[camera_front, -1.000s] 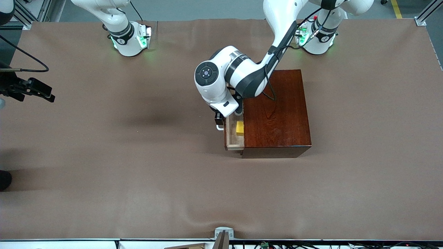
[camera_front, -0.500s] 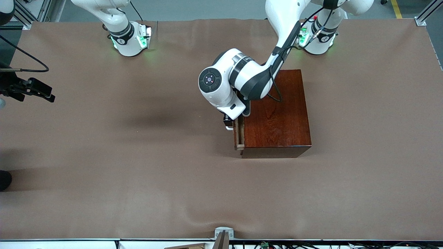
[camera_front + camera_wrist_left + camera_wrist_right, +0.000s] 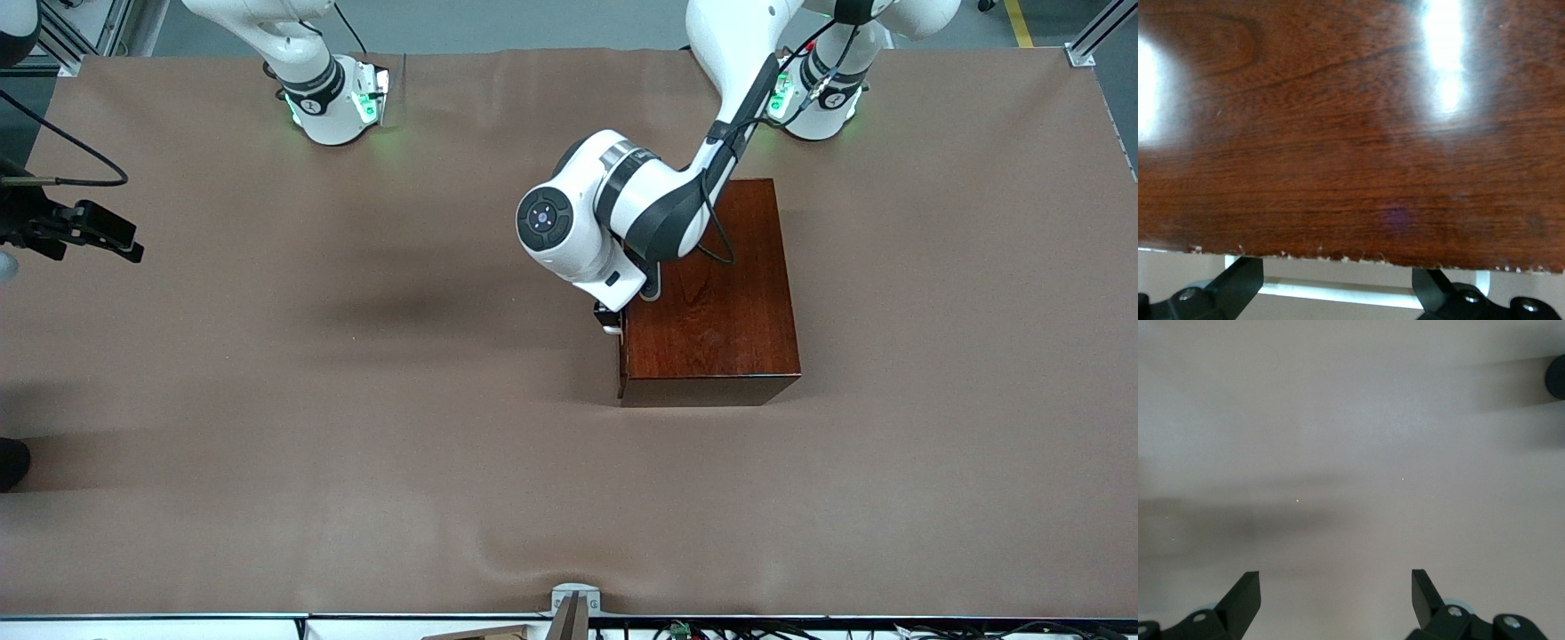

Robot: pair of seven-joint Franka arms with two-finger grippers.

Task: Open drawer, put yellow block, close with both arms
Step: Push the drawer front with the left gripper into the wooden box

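The dark red-brown wooden box [image 3: 711,293] stands near the left arm's base and fills the left wrist view [image 3: 1351,133]. The drawer is pushed in, its front flush with the box. Only its white handle [image 3: 610,329] sticks out. My left gripper [image 3: 606,313] is at that handle, over the box's drawer-side edge. In the left wrist view it [image 3: 1337,267] is open, with the handle [image 3: 1338,291] running between the fingers. The yellow block is hidden. My right gripper [image 3: 124,244] waits open and empty over the right arm's end of the table, seen also in the right wrist view [image 3: 1336,583].
The brown table cover [image 3: 356,400] stretches wide around the box. A small metal bracket [image 3: 573,600] sits at the table edge nearest the front camera. A black cable [image 3: 62,151] hangs near the right gripper.
The drawer slid from partly open to fully in, and the yellow block went out of sight. My left gripper moved with the handle toward the box. The right arm stayed put.
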